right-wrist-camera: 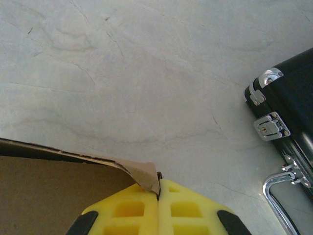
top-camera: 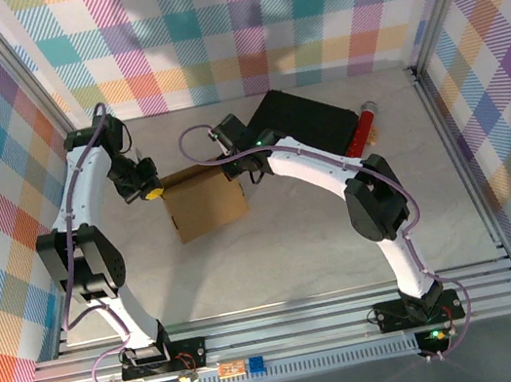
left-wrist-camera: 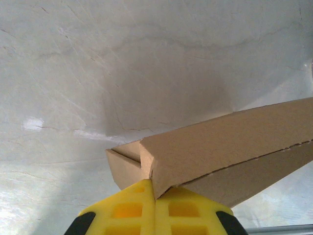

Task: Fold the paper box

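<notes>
Cardboard, plain brown, makes up the paper box (top-camera: 206, 203), which is held up partly folded above a pale table (top-camera: 296, 253), left of its middle. The left gripper (top-camera: 149, 192) is at the box's far left corner, and its yellow fingers (left-wrist-camera: 127, 208) are pinched tight on a folded edge. The right gripper (top-camera: 231, 165) is at the far right corner, clamped on a curled bit of card. A black case (right-wrist-camera: 288, 112) with metal latches (right-wrist-camera: 270, 126) lies beyond the box, apart from it. Beside the case lies a red cylinder (top-camera: 363, 127), possibly a tube.
</notes>
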You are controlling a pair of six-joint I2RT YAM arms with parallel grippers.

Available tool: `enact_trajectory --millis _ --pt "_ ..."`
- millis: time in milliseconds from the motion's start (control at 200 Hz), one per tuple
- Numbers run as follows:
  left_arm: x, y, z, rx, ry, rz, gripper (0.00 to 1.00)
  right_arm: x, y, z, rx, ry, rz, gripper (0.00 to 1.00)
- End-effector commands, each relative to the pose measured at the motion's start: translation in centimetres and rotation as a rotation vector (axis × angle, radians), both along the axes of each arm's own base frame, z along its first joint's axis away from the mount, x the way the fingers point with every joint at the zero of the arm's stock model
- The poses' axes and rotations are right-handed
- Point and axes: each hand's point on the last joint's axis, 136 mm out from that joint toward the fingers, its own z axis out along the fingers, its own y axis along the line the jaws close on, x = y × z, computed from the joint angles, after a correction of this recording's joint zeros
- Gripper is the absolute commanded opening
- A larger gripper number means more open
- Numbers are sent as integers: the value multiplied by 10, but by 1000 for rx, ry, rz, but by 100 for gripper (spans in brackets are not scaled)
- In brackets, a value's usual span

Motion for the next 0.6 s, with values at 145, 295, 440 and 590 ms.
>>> enact_trajectory --millis 145,295,440,590 --pt "6 -22 17 -124 11 46 0 -17 -18 -54 -170 101 -1 0" --pt "7 -26 19 -140 15 51 0 -18 -15 -54 -176 89 9 0" --pt "5 -31 20 -138 32 35 0 -17 -13 -50 -171 75 15 0" --pt "-7 -31 13 -86 82 -3 0 -15 -12 -44 -162 64 16 0"
